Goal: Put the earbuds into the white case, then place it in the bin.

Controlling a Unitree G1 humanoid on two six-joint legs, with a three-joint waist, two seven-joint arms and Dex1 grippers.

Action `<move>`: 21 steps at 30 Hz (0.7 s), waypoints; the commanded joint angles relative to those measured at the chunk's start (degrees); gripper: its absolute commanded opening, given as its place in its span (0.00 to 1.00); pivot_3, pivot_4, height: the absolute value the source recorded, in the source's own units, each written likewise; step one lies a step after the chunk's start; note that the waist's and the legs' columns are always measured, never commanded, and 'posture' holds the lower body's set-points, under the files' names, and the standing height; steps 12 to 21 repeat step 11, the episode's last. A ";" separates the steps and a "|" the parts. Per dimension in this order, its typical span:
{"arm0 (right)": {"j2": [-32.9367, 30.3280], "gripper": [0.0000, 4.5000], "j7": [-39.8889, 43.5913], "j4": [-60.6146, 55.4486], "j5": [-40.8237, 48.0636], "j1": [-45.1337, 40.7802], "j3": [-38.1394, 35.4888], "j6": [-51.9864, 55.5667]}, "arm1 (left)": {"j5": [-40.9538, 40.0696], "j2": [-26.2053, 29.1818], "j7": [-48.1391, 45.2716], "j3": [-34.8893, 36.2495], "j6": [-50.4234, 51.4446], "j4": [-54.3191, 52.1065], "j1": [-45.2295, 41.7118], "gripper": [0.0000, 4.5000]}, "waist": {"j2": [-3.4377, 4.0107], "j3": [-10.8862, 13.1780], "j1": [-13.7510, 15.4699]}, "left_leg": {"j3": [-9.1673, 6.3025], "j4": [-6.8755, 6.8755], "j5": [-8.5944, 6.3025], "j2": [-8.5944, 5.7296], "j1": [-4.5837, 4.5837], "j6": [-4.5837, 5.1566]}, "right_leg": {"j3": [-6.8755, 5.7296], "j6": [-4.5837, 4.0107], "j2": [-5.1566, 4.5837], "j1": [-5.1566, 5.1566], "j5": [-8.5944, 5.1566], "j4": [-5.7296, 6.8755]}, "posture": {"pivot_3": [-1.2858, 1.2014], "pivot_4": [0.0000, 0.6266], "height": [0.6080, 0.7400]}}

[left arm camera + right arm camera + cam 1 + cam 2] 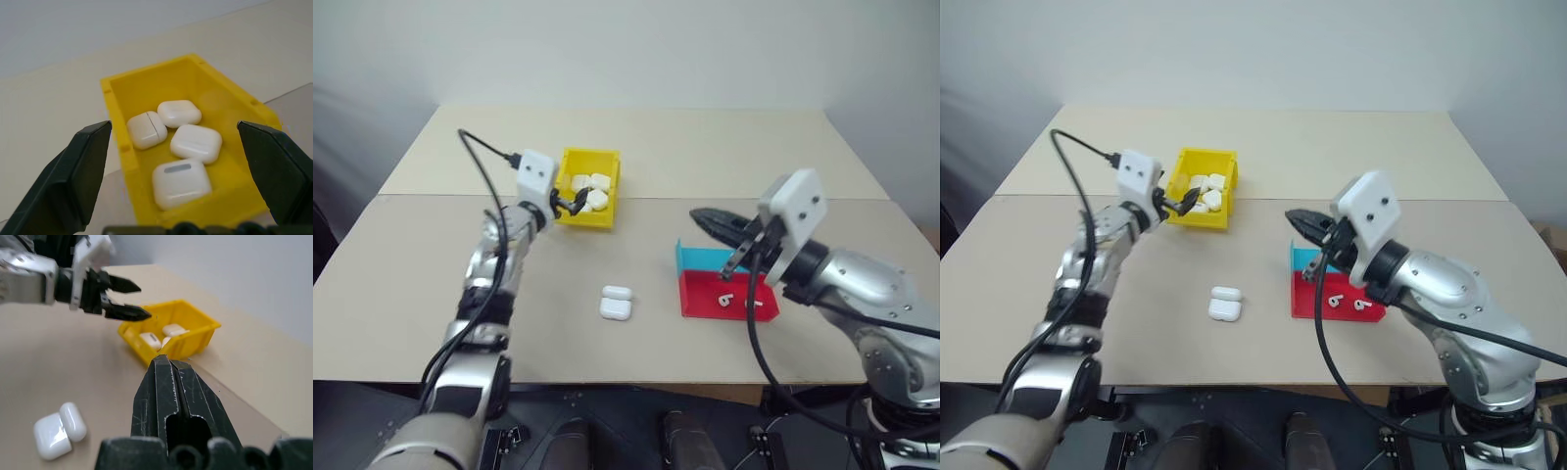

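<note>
**Earbud cases in yellow bin, one case waiting open**

Head views: small bright yellow rectangular plastic bin (607,204) holds several glossy white closed cases. The left gripper (570,205) hovers at its near edge, fingers apart and empty. A glossy white rounded case (616,303) lies open mid-table; tiny white earbuds (737,302) rest in the shallow red tray (700,304).

Left wrist view: four cases (188,144) sit inside the bin.

Right wrist view: the right gripper (171,377) is closed, empty.

Judging by this, another case remains to fill.
</note>
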 commanded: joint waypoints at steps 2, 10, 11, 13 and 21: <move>0.01 0.00 5.05 2.65 -2.49 3.66 1.17 -7.98 | -11.12 5.35 -10.13 4.21 4.70 -24.87 10.92 0.99 | 0.00 0.00 0.13 | 0.02 0.02 0.01 -0.01 0.06 -0.02 | 0.04 0.00 -0.02 0.03 0.00 0.02 | 0.52 0.24 1.00; -2.82 0.00 19.59 7.73 1.88 2.81 1.18 -12.26 | -30.04 14.99 -21.07 12.78 11.81 -50.03 30.88 0.99 | -0.01 0.01 0.37 | 0.02 0.03 0.05 0.08 0.47 -0.08 | 0.16 -0.03 0.03 0.24 -0.02 0.10 | 0.52 0.24 1.00; -3.69 0.00 21.34 7.83 2.41 3.03 0.90 -12.50 | -31.27 15.59 -21.23 13.54 12.60 -51.11 32.06 0.99 | -0.01 0.01 0.37 | 0.12 0.03 0.06 0.09 0.92 -0.07 | 0.06 0.03 0.07 0.75 -0.13 0.07 | 0.52 0.24 1.00; -3.69 0.00 21.34 7.83 2.41 3.03 0.90 -12.50 | -31.27 15.59 -21.23 13.54 12.60 -51.11 32.06 0.99 | -0.01 0.01 0.37 | 0.12 0.03 0.06 0.09 0.92 -0.07 | 0.06 0.03 0.07 0.75 -0.13 0.07 | 0.52 0.24 1.00; -3.69 0.00 21.34 7.83 2.41 3.03 0.90 -12.50 | -31.27 15.59 -21.23 13.54 12.60 -51.11 32.06 0.99 | -0.01 0.01 0.37 | 0.12 0.03 0.06 0.09 0.92 -0.07 | 0.06 0.03 0.07 0.75 -0.13 0.07 | 0.52 0.24 1.00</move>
